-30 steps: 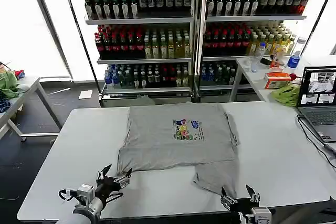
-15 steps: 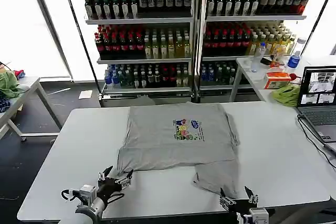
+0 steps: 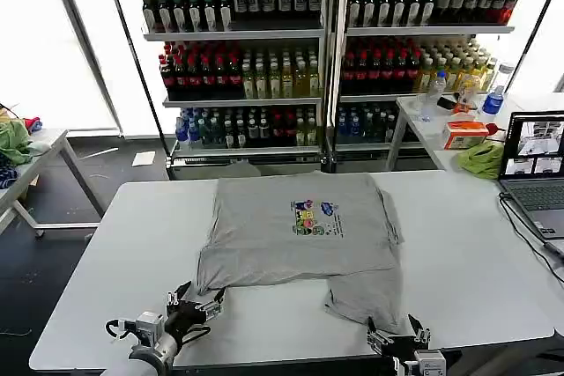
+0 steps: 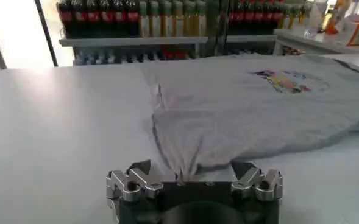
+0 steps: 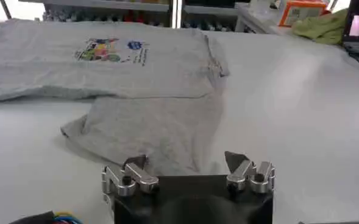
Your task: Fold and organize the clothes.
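A light grey short-sleeved shirt (image 3: 291,244) with a small multicoloured chest print lies flat on the white table (image 3: 132,235). One part of it hangs out toward the near edge at the right. My left gripper (image 3: 198,304) stands open at the shirt's near left corner. In the left wrist view that corner of the shirt (image 4: 185,152) reaches in between the spread fingers of the left gripper (image 4: 192,173). My right gripper (image 3: 394,335) is open at the near edge of the hanging part. Seen from the right wrist, the shirt (image 5: 149,122) ends just ahead of the right gripper (image 5: 185,163).
An open laptop (image 3: 533,165) with cables sits at the table's right edge. A green cloth heap (image 3: 480,158) and an orange box lie on a side table behind it. Drink shelves (image 3: 317,41) stand at the back, and another table (image 3: 40,151) with cloths is at far left.
Both grippers have lowered slightly toward the table top, still open. The shirt has not moved.
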Controlling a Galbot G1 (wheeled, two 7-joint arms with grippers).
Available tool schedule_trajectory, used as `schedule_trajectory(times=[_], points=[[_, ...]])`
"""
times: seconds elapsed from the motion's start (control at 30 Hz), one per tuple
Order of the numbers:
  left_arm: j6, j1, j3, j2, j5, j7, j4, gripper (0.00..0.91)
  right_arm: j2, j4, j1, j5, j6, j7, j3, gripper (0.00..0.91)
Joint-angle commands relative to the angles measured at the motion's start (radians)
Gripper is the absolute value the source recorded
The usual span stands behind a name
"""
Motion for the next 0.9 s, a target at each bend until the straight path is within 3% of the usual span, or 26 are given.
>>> schedule_trajectory(times=[0.03, 0.07, 0.17, 0.23, 0.27, 0.9], points=[[0.000, 0.002, 0.002, 0.002, 0.000, 0.000, 0.003, 0.030, 0.002, -0.013, 0.000, -0.003, 0.001, -0.003, -0.002, 0.695], [-0.001, 0.002, 0.002, 0.002, 0.001, 0.000, 0.004, 0.030, 0.004, -0.018, 0.000, -0.003, 0.003, -0.004, -0.003, 0.665], [0.000, 0.004, 0.003, 0.003, 0.002, 0.000, 0.003, 0.010, 0.009, -0.032, -0.001, -0.002, 0.015, -0.011, -0.006, 0.312], [0.000, 0.005, 0.006, 0.004, 0.003, 0.001, 0.002, 0.010, 0.011, -0.037, -0.002, -0.002, 0.019, -0.014, -0.009, 0.161], [0.000, 0.006, 0.006, 0.004, 0.004, 0.001, 0.001, 0.000, 0.011, -0.038, -0.002, -0.002, 0.022, -0.016, -0.010, 0.020], [-0.024, 0.005, 0.016, -0.018, 0.019, 0.007, 0.001, 0.000, 0.015, -0.027, 0.010, -0.020, 0.067, -0.034, -0.005, 0.000]])
